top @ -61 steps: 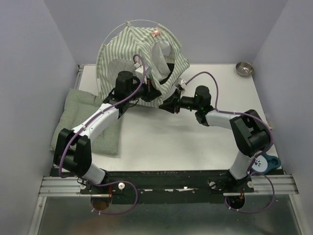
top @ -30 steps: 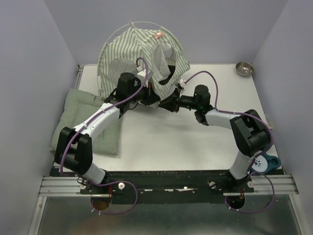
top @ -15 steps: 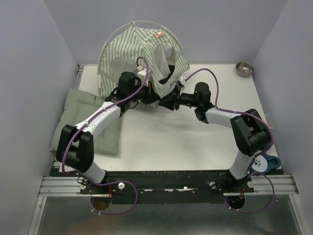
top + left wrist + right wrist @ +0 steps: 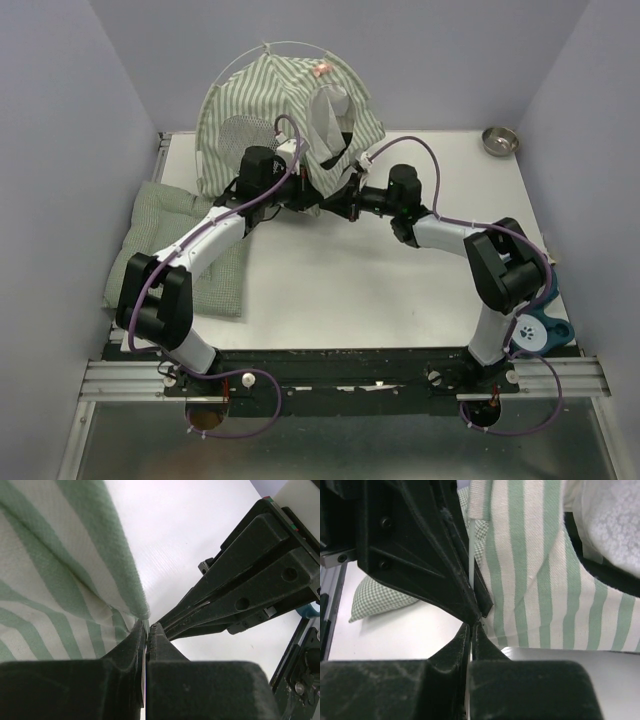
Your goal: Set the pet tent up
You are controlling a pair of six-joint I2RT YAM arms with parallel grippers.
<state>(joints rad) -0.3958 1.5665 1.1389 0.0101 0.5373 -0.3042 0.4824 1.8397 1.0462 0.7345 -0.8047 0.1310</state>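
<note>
The pet tent (image 4: 270, 100) stands at the back of the table: green-and-white stripes, a grey mesh window (image 4: 243, 130), a pink tag (image 4: 321, 68), and a thin whitish pole (image 4: 290, 44) arching over it. Both grippers meet tip to tip at its lower front edge. My left gripper (image 4: 318, 198) (image 4: 148, 626) is shut on a thin whitish pole end just under the striped hem (image 4: 75, 570). My right gripper (image 4: 343, 200) (image 4: 472, 625) is shut on the same thin pole (image 4: 470, 565), with the left gripper's black fingers (image 4: 410, 545) right above it and striped fabric (image 4: 530, 580) to the right.
A flat green checked cushion (image 4: 175, 240) (image 4: 375, 600) lies at the table's left edge, partly under the left arm. A small metal bowl (image 4: 499, 140) sits at the back right corner. A blue paw-print object (image 4: 540, 330) lies by the right arm's base. Walls close in on three sides.
My right gripper has moved only slightly, still next to the left gripper, and its jaws have closed on the pole. The left gripper has kept its grip, and the tent stands slightly straighter.
</note>
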